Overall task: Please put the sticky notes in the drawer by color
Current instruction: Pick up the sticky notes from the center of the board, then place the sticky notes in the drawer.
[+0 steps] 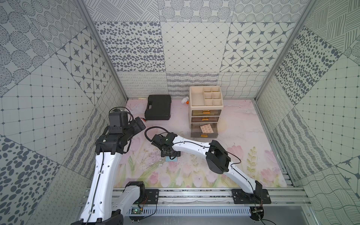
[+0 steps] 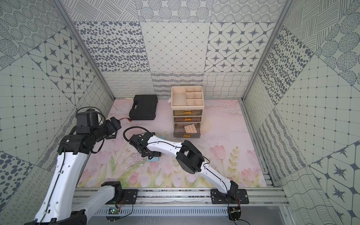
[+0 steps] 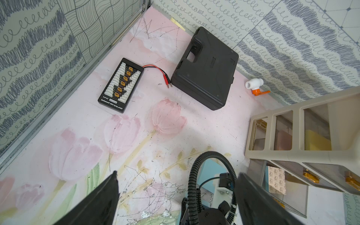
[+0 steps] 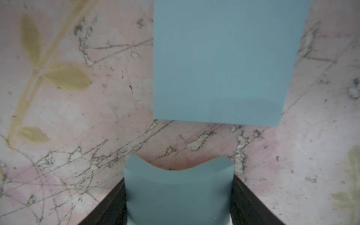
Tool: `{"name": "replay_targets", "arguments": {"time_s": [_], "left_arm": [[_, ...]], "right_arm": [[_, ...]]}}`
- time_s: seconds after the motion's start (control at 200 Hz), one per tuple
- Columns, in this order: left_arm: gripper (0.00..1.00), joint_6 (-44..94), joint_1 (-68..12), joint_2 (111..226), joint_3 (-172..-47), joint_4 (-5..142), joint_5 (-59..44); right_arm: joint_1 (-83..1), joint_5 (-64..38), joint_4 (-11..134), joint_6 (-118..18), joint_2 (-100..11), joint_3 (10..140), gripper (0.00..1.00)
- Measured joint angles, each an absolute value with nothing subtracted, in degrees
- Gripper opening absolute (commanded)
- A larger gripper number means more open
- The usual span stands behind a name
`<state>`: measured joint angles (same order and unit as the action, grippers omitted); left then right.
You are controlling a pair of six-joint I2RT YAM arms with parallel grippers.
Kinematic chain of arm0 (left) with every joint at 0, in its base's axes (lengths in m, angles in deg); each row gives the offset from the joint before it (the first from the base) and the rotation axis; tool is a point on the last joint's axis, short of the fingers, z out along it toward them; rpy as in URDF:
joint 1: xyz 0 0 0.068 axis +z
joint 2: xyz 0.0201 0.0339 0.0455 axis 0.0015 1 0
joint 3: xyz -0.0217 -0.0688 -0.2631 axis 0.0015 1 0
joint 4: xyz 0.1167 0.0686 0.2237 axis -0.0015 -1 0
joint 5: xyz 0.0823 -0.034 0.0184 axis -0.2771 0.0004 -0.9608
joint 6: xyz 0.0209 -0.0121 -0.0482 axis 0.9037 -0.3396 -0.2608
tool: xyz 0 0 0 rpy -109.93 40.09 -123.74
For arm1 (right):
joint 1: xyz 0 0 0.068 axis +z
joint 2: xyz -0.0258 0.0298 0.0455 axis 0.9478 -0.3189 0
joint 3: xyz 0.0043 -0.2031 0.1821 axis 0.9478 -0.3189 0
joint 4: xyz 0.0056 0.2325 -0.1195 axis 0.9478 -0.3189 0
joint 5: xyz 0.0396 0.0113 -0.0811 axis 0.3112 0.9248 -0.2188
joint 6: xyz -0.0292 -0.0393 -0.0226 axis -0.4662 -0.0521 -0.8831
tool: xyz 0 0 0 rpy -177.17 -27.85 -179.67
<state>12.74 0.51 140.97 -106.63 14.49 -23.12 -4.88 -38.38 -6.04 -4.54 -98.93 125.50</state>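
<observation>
Pink mat (image 1: pixel 253 136) with printed tulips covers the floor, and it is scratched and worn in the middle. On this worn part the right gripper (image 4: pixel 178 177) stands low. Its fingers squeeze a light blue note (image 4: pixel 178 194) from both sides, so the paper bows. A second blue note (image 4: pixel 224 64) lies flat just ahead. The left gripper (image 3: pixel 178 174) hangs higher at the left side, jaws spread wide, holding nothing. Farther back stands the drawer cabinet (image 1: pixel 205 106); its bottom drawer (image 1: pixel 213 130) is pulled out and holds a salmon-pink note (image 1: pixel 206 128). A black case (image 1: pixel 158 110) lies beside it, near the patterned walls (image 1: pixel 192 48).
</observation>
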Motion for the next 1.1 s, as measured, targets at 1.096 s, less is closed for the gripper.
{"name": "replay_targets", "arguments": {"time_s": [1.096], "left_arm": [[0.95, 11.15, 0.49, 144.82, -107.43, 14.55, -21.92]], "right_arm": [[-19.77, -56.41, -8.21, -22.28, -71.45, 110.66, 0.77]]}}
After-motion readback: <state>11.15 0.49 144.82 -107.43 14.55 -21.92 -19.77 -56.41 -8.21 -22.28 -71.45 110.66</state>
